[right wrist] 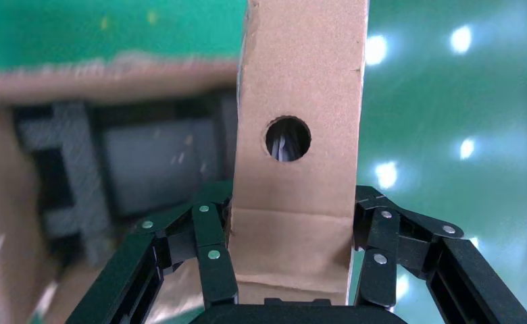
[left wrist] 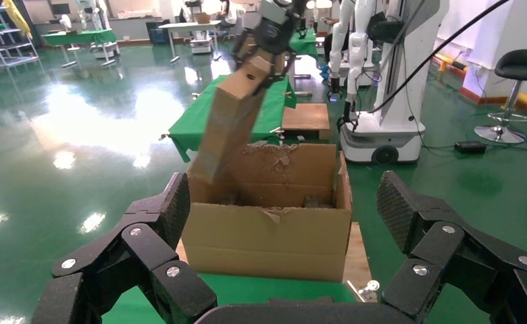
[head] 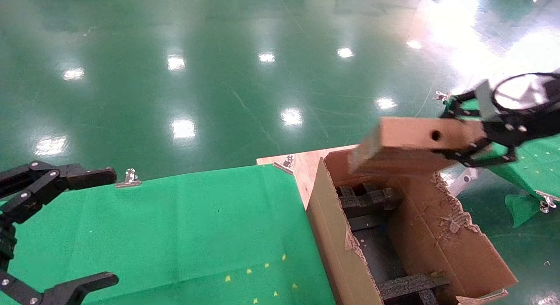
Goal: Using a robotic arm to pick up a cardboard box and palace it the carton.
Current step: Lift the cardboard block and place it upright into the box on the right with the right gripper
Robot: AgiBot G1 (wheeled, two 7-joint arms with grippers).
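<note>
Right gripper (head: 470,149) fingers clamp the box (head: 411,143) over the carton (head: 437,235); lower it between the foam inserts (head: 367,198). Left gripper (head: 57,235) idles, spread wide.

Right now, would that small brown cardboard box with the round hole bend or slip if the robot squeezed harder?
The small brown cardboard box probably stays stiff: its faces look flat in the right gripper. Likely light, since it hangs down at a slant, held by one end. Its matte card seems unlikely to slip.
</note>
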